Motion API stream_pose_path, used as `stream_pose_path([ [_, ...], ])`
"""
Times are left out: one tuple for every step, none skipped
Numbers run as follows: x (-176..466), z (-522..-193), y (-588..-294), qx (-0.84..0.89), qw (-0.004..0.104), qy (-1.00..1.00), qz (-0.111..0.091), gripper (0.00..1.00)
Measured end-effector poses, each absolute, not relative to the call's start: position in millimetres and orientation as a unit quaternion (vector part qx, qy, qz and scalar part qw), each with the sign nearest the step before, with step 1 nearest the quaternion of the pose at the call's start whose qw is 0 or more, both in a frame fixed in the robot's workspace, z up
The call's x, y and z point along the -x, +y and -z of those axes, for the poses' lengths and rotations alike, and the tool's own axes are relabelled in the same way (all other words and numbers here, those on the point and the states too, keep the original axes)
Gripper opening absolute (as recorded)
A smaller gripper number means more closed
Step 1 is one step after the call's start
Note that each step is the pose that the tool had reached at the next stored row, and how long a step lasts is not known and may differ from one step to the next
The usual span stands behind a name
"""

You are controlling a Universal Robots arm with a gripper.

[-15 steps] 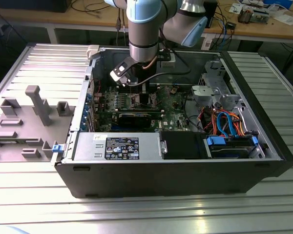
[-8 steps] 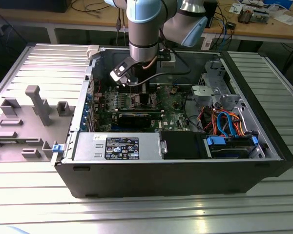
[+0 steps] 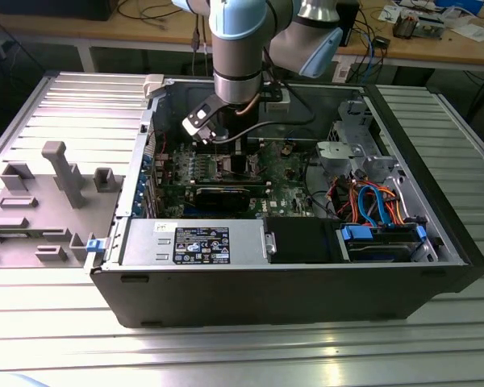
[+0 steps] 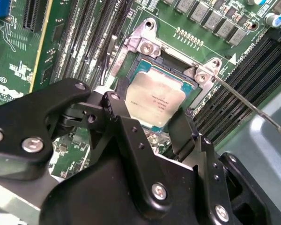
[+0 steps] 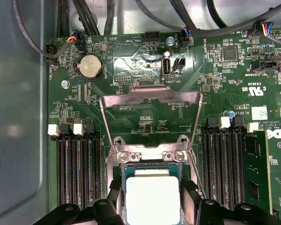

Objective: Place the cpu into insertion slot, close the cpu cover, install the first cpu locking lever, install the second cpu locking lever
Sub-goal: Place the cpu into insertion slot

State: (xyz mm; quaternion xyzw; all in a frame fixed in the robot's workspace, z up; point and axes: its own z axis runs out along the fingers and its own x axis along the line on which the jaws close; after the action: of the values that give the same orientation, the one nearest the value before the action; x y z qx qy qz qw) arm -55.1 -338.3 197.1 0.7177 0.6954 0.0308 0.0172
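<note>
Finding one: the cpu lies inside the insertion slot, silver top up and apparently level within the metal frame. You may count the placing step as done or all but done, judging by how flat it sits.

Finding two: the gripper hangs directly over the chip. Its fingers stand apart, one on either side of the cpu, with a narrow gap visible on at least one side. I read the hand as spread and not pinching the chip.

Finding three: the cpu cover is swung back on its hinge and lies open over the board, away from the socket. Closing it is not yet done.

Finding four: a thin locking lever runs out from the socket's corner, free of any catch. Neither lever step appears done.

Surroundings: the socket sits between two banks of memory slots, toward the middle of the green motherboard. The exterior view shows the board in an open computer case, with the arm reaching down into it.
</note>
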Motion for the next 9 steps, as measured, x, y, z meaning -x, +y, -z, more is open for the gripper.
stream_pose_path([
  [55, -199, -338, -0.718, 0.017, 0.695, -0.031, 0.61],
  [55, -202, -338, -0.718, 0.017, 0.695, -0.03, 0.61],
  [55, -204, -338, -0.718, 0.015, 0.696, -0.029, 0.61],
  [55, -206, -338, -0.718, 0.015, 0.696, -0.028, 0.61],
  [55, -210, -338, -0.718, 0.012, 0.696, -0.026, 0.61],
  [54, -213, -338, -0.718, 0.01, 0.696, -0.024, 0.61],
  [54, -214, -338, -0.718, 0.009, 0.696, -0.022, 0.61],
  [54, -215, -338, -0.718, 0.008, 0.696, -0.021, 0.6],
  [54, -216, -338, -0.718, 0.007, 0.696, -0.02, 0.53],
])
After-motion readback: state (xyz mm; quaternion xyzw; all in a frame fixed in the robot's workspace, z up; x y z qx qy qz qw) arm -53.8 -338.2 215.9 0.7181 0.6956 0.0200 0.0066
